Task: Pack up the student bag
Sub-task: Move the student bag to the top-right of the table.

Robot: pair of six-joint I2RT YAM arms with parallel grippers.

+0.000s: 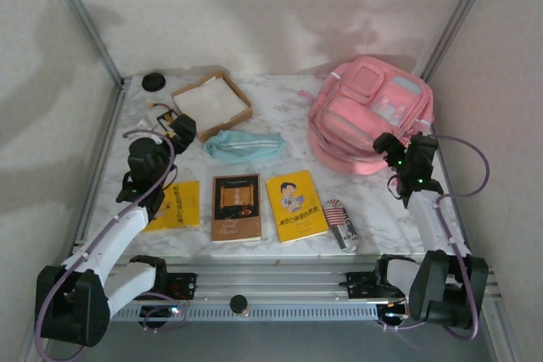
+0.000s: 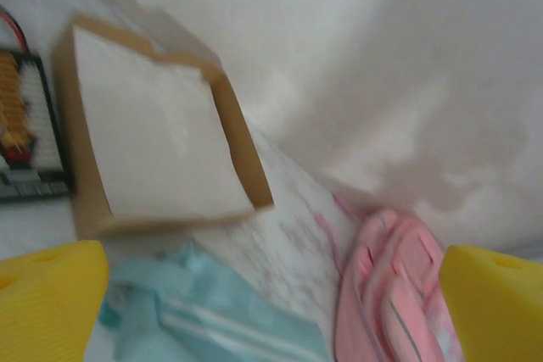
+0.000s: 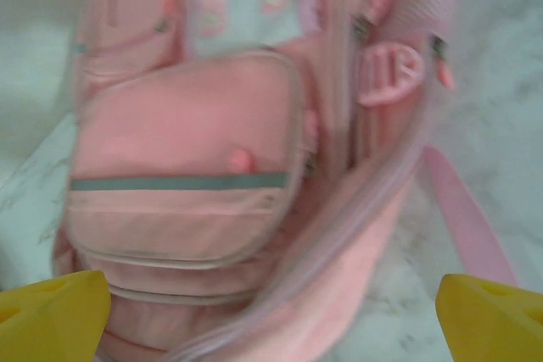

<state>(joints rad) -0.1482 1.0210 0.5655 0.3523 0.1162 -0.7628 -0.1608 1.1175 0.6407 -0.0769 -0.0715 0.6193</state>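
The pink student bag [image 1: 366, 112] lies flat at the back right of the marble table, front pockets up. My right gripper [image 1: 393, 150] hovers at its near right edge, open. In the right wrist view the bag's front pocket [image 3: 187, 158] spreads out under the open gripper [image 3: 271, 324], and the yellow fingertips [image 3: 53, 315] stand wide apart with nothing between them. My left gripper [image 1: 181, 130] hangs open at the left, beside the cardboard box and the pouch. Its wrist view looks past yellow fingertips [image 2: 49, 304] toward the bag [image 2: 392, 294].
A shallow brown cardboard box [image 1: 212, 104] and a black disc [image 1: 153, 81] sit at the back left. A light-blue pencil pouch [image 1: 243, 146] lies mid-table. Along the front lie a yellow book [image 1: 175, 206], a brown book [image 1: 236, 206], another yellow book [image 1: 295, 205] and a striped item [image 1: 342, 223].
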